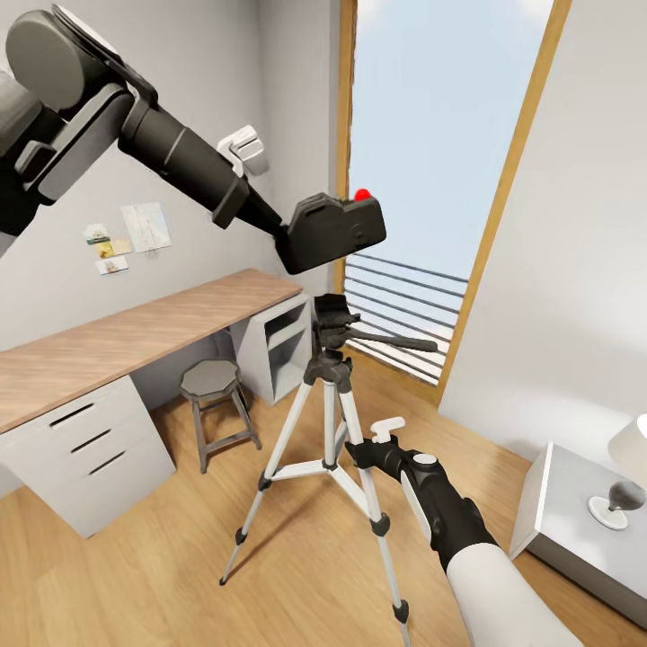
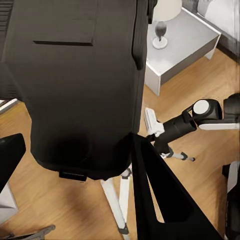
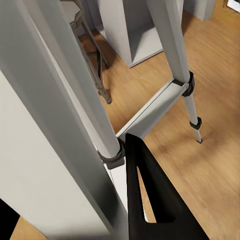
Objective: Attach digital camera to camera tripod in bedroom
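The digital camera [image 1: 332, 232] hangs in your left pincer [image 1: 280, 229], clamped in its grip, above and slightly left of the black head of the camera tripod [image 1: 331, 395], with a clear gap between them. So the pickup is done; what is left, as I judge it, is to bring the camera down and seat it on the head plate.

Your right pincer [image 1: 359, 449] is at the tripod's near right leg, just above where the spreader joins it; the wrist view shows the silver leg between its fingers [image 3: 150, 200], but whether they actually press on it you cannot tell from here.

The pan handle sticks out to the right of the head, so descend from above, not from that side. The stool [image 1: 214, 409] and the worktop [image 1: 135, 337] sit to the left, well apart from the legs; the window [image 1: 431, 135] is beyond, the nightstand [image 1: 584, 526] far right. Bare floor surrounds the tripod.
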Robot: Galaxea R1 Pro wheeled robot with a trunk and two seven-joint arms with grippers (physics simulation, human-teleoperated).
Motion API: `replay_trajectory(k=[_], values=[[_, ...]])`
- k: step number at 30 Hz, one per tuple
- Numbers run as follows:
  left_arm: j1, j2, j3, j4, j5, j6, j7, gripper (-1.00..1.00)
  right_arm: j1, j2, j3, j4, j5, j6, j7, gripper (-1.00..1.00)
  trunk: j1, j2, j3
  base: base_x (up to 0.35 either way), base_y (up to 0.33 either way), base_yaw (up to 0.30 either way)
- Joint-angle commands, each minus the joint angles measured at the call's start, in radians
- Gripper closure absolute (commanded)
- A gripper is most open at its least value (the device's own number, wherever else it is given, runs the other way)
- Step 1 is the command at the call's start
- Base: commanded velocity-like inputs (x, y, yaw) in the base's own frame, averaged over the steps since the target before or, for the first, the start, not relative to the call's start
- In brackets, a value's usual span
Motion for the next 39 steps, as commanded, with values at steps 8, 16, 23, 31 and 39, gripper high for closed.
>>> replay_trajectory(k=[8,16,23,31,39], values=[[-0.002,-0.039,-0.081,0.011,-0.003,0.003,0.006,1.00,0.000,0.000,-0.001,0.014,0.079,0.002,0.004,1.00,0.001,-0.002,-0.002,0.000,0.000,0.000],[-0.002,-0.053,-0.109,0.008,-0.014,0.003,0.015,1.00,0.000,0.000,-0.001,0.014,0.079,0.002,0.004,1.00,0.001,-0.002,-0.002,0.000,0.000,0.000],[-0.002,-0.056,-0.101,0.001,-0.128,0.005,0.019,1.00,0.000,0.000,-0.001,0.014,0.079,0.002,0.004,1.00,0.001,-0.002,-0.002,0.000,0.000,0.000],[-0.002,-0.055,-0.098,0.001,-0.144,0.006,0.020,1.00,0.000,0.000,-0.001,0.014,0.079,0.002,0.005,1.00,0.001,-0.002,-0.002,0.000,0.000,0.000],[-0.002,-0.055,-0.100,0.002,-0.145,0.005,0.020,1.00,0.000,0.000,-0.001,0.014,0.079,0.002,0.006,1.00,0.001,-0.002,-0.002,0.000,0.000,0.000]])
